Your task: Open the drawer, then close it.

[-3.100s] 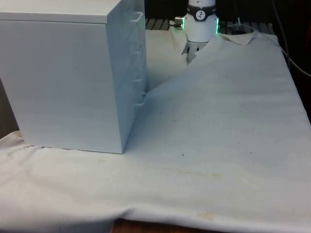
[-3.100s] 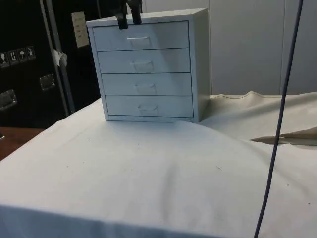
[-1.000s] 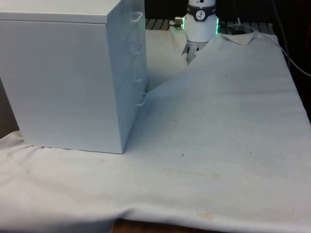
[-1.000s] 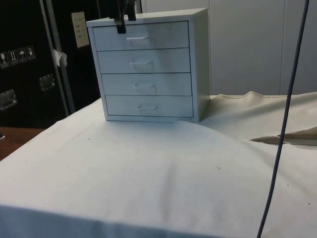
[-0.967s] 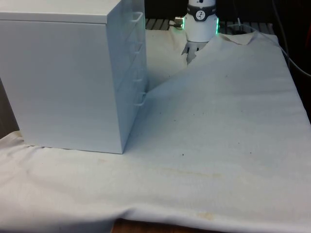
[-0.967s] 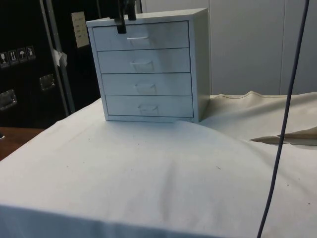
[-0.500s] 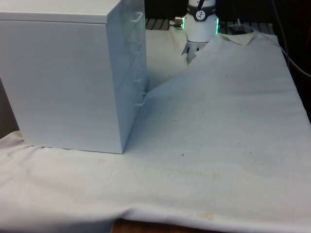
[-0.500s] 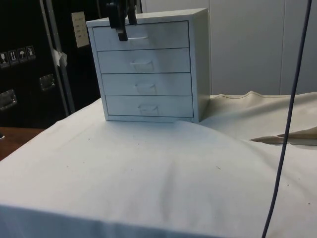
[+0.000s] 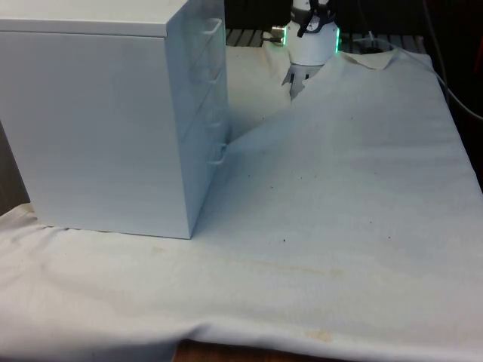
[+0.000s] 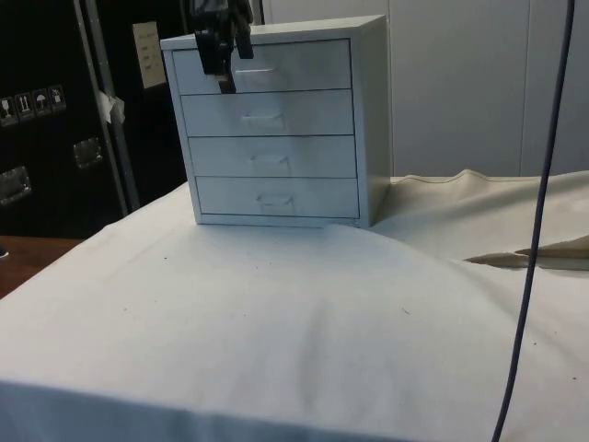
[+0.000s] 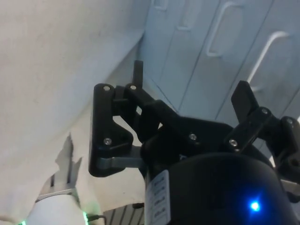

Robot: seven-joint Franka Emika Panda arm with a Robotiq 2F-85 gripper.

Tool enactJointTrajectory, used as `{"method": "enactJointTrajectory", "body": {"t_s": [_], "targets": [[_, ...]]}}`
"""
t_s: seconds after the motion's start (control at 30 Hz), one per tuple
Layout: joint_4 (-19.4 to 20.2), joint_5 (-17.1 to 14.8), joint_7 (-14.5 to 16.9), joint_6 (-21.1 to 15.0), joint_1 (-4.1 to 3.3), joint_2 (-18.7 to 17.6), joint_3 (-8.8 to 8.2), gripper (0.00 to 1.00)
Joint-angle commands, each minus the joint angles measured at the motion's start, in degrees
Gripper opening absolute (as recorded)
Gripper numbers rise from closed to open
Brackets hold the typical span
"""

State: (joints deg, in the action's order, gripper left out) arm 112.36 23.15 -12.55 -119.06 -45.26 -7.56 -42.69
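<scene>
A white chest of drawers (image 10: 276, 120) stands on the cloth with several drawers, all shut. Each front carries a small white handle. In the front view the chest (image 9: 98, 113) turns its side to the camera, and the handles (image 9: 216, 29) stick out on the front view's right. My black gripper (image 10: 227, 66) hangs in front of the top drawer (image 10: 294, 66), at its left part beside the handle (image 10: 257, 70). In the wrist view the gripper (image 11: 190, 86) is open with nothing between its fingertips (image 11: 138, 71), and the drawer handles (image 11: 224, 27) lie just beyond.
The white cloth (image 9: 339, 196) covers the table and rises in a fold (image 10: 479, 180) beside the chest. A thin cable (image 10: 529, 239) hangs down at the right of the side view. Open cloth lies in front of the drawers (image 10: 276, 304).
In the side view the gripper has come down from the chest's top edge to in front of the top drawer's left part. The drawers have not moved.
</scene>
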Motion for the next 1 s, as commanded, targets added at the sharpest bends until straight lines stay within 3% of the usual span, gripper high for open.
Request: {"method": "enactJointTrajectory", "body": {"t_s": [0.0,0.37,0.4,0.63,0.7,0.73,0.93,0.97], "targets": [[0.17,1.15,-0.69,-0.34,-0.11,-0.34,-0.06,1.00],[-0.23,2.52,-1.20,-0.86,0.34,-2.98,-0.34,1.00],[-0.11,2.29,-1.32,-0.40,0.11,-2.75,-0.29,1.00],[-1.20,1.89,0.23,-1.20,0.74,-4.30,-1.66,1.00],[-1.20,2.29,-0.23,-0.74,0.46,-4.30,-1.89,1.00],[-1.20,1.83,0.40,-1.32,0.80,-4.47,-1.89,1.00],[-1.09,1.49,0.92,-2.35,1.26,-5.50,-2.64,1.00],[-1.15,1.95,0.34,-1.83,0.92,-5.50,-2.81,1.00]]}}
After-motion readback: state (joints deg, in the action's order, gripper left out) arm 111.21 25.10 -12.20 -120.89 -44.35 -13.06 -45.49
